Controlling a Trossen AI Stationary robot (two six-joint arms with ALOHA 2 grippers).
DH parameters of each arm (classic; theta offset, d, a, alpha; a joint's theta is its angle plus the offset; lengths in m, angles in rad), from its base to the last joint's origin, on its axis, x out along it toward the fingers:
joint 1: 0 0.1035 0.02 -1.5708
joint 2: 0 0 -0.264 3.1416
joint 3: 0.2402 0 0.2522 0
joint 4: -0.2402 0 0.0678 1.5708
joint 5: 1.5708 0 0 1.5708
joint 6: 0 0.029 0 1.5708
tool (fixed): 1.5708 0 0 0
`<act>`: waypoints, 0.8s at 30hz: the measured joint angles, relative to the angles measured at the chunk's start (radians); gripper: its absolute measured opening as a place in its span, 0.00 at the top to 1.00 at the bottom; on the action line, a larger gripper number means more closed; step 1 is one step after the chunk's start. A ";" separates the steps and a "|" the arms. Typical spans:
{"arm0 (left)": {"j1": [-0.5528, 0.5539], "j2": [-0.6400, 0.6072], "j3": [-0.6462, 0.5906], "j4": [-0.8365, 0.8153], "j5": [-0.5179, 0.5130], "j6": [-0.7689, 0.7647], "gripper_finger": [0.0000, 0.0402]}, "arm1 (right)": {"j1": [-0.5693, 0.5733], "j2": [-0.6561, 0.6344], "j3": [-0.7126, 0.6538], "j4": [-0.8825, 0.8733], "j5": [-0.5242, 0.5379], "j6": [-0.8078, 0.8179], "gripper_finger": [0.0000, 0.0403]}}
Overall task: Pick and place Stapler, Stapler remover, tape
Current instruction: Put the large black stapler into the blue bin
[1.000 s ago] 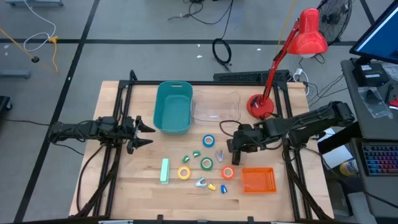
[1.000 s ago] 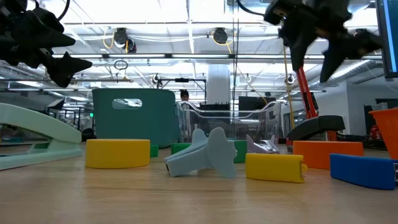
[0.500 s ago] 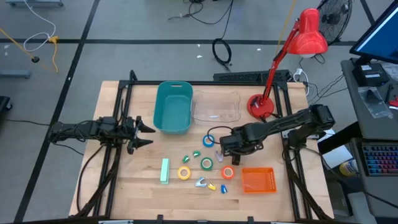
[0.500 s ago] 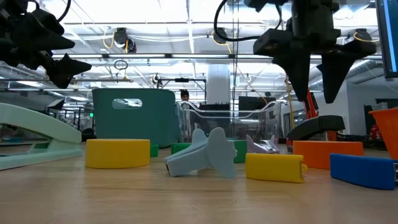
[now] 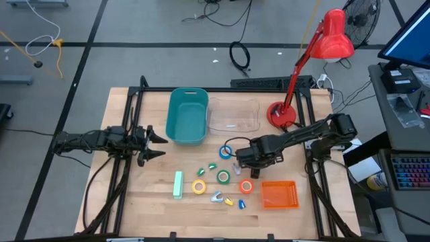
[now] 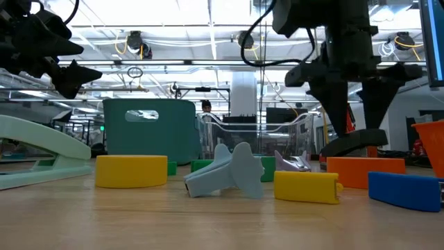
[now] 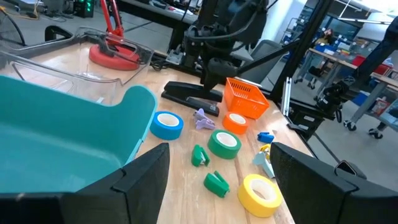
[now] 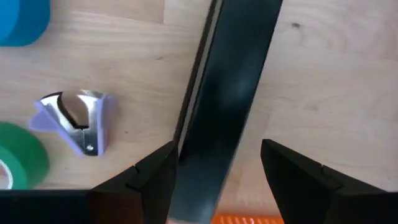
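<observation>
Stapler (image 8: 230, 81), the black one, lies flat on the wooden table (image 5: 134, 195) right of centre, just beyond the orange basket (image 5: 278, 194). The right gripper (image 5: 239, 156) hangs low directly over it, fingers (image 8: 149, 180) spread wide with one on each side of the dark body, not closed on it. Just left of the stapler sits a lavender staple remover (image 8: 78, 121), with the blue tape (image 8: 22, 18) on its far side and the green tape (image 8: 18, 165) on its near side. The yellow tape (image 5: 199, 187) and orange tape (image 5: 246, 186) lie nearer the front edge, and a mint-green stapler (image 5: 177, 184) rests left of them. The left gripper (image 5: 156, 144) hovers open at the left, beside the teal bin (image 5: 187, 115)
</observation>
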 joint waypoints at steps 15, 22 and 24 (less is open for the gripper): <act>0.000 0.000 0.000 0.004 0.000 -0.002 0.30 | 0.039 0.001 -0.089 0.141 -0.037 0.049 0.44; 0.000 0.000 0.000 0.006 0.000 -0.002 0.30 | 0.057 0.001 -0.114 0.180 -0.040 0.072 0.44; 0.000 0.000 0.000 0.007 0.000 -0.002 0.30 | 0.057 0.000 -0.129 0.208 -0.042 0.070 0.44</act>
